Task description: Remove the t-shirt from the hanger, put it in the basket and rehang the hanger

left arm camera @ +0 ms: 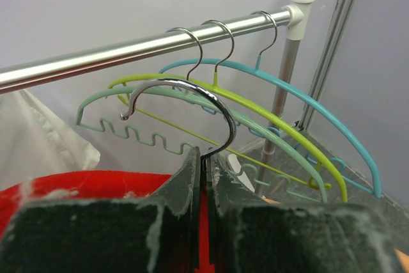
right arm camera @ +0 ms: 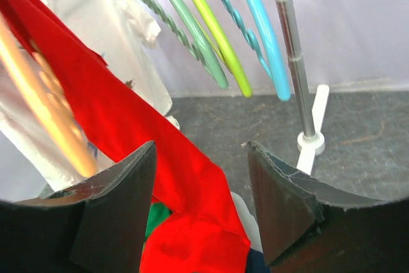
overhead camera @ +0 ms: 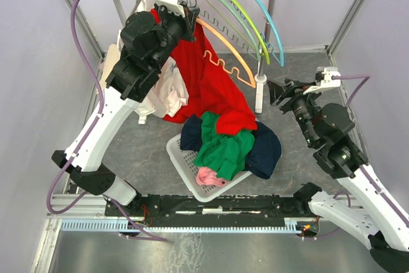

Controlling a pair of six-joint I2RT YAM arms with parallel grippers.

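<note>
Left tool [left arm camera: 203, 160] pinching hanger hook [left arm camera: 176, 82], red t-shirt [overhead camera: 217, 87] draped, right tool [right arm camera: 199, 148] spread, empty

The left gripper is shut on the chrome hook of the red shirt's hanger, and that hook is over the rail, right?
Not quite. The left gripper is shut on the chrome hook, but the hook is free of the rail, not over it; the left wrist view shows this.
</note>
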